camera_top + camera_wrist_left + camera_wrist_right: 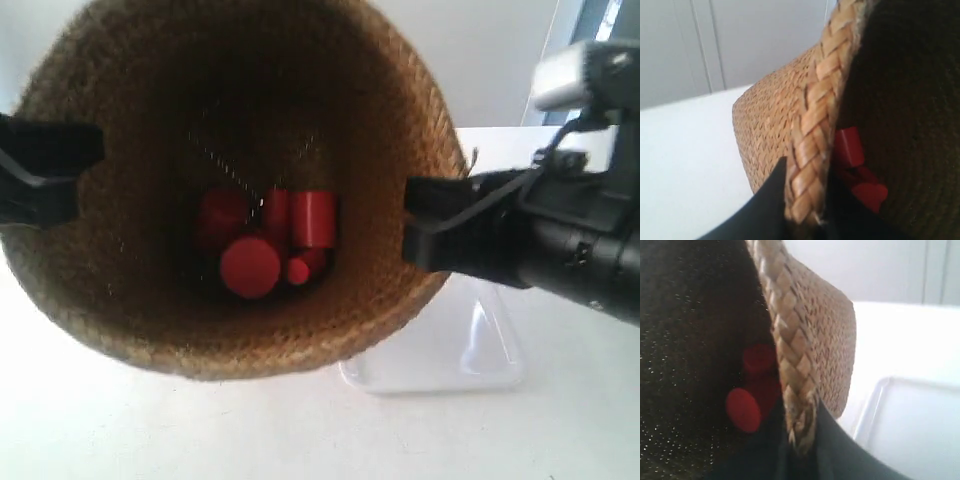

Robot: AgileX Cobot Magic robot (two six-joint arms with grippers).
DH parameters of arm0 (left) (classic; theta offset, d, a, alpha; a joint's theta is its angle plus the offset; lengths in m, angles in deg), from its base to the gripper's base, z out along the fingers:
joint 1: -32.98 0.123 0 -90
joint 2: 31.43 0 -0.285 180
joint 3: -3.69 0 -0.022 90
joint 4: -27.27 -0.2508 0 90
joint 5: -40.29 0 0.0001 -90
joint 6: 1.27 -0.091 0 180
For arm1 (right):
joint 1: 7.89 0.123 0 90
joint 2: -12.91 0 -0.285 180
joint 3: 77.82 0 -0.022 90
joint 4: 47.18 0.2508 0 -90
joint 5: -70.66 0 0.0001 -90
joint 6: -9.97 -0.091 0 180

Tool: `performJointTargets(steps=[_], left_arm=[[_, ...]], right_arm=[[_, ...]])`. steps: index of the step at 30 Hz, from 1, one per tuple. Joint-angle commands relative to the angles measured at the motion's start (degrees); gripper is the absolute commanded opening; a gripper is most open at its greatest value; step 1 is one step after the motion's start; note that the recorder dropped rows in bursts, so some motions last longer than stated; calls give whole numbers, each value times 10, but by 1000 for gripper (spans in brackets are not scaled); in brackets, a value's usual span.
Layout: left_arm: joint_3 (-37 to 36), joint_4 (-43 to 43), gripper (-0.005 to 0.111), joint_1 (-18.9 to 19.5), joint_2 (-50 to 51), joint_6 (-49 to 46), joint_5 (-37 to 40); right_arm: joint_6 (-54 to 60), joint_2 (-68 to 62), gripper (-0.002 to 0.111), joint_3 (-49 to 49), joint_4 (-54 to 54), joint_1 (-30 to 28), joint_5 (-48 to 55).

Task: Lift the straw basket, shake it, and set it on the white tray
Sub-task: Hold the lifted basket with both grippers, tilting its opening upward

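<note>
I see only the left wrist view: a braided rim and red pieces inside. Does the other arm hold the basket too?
Observer: Yes. The right end effector clamps the rim of the straw basket, one finger inside, one outside.
Operator: Where is the tray?
Observer: The white tray lies on the table, partly hidden behind the basket in the exterior view.
Operator: How many red pieces?
Observer: At least four red cylinders, bunched at the bottom.
</note>
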Motion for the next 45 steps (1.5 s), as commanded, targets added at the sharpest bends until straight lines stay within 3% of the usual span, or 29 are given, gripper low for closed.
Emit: performJointTargets(steps=[1,3,7,13,16,18,21,24,29,32,35,37,40,43,45], left_arm=[[24,-5,0,-2,-33,-4,38],[24,-7,0,2,-43,-7,30],[2,-8,0,30,6,-13,54],[46,9,0,37,-11,-10,112],[42,-13,0,40,-13,-12,80],[29,-20,0,44,17,-12,66],[40,-9,0,39,43,-10,110],[68,-1,0,21,8,-10,142],[22,-19,0,11,4,-44,22],[6,-14,0,22,44,-26,18],[42,-2,0,-20,-20,-22,39],[30,-4,0,-36,-50,-29,8],[-20,3,0,-36,40,-29,-53],[44,7,0,-77,-4,-1,23],[41,-15,0,-96,-34,-53,13]], right_arm=[[6,-11,0,-46,19,-21,168],[0,-4,0,-62,4,-21,160],[-81,-43,0,-52,-128,-41,50],[-120,-57,0,-132,-154,-73,237],[-132,-42,0,-128,-224,-74,175],[-217,-65,0,-112,-319,-89,135],[-328,-93,0,-136,-417,-103,236],[-332,-34,0,-167,-418,-77,306],[-350,9,0,-118,-467,-63,170],[-353,-44,0,-96,-517,-68,188],[-360,27,0,-123,-434,-32,215],[-360,72,0,-102,-412,-6,131],[-360,-21,0,-59,-448,-9,91],[-377,-6,0,-124,-387,33,185],[-370,16,0,-127,-406,69,141]])
